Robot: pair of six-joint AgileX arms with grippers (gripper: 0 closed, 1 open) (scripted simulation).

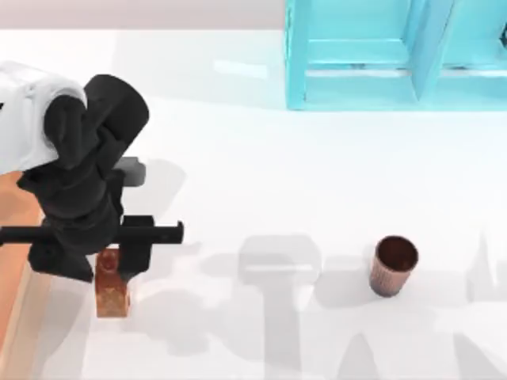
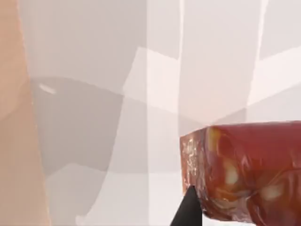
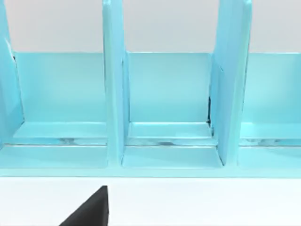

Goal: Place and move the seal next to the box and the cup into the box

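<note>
Reddish-brown seal (image 1: 112, 289): lies on the white table (image 1: 261, 182) at the near left, just right of the box; mottled orange-gold sides, glossy in the left wrist view (image 2: 249, 172).
Handling of the seal: probably stiff, light and somewhat slick; the flat long sides look the safest hold, away from the rounded end.
Left gripper (image 1: 119, 265): directly over the seal's far end, one dark finger (image 1: 136, 252) down against it; a dark fingertip (image 2: 188, 209) shows beside the block, but whether the grip is closed on it I cannot tell.
Box (image 1: 14, 237): at the left edge, orange-brown floor and a pale wall, largely covered by the left arm.
Cup (image 1: 393, 266): upright at the near right, well apart from the box; ribbed wall, dark inside, likely rigid and light, best taken across the rim.
Right gripper: one dark finger (image 3: 89, 209) in its wrist view; spread cannot be told.
Turquoise shelf (image 1: 396, 51): far right.
</note>
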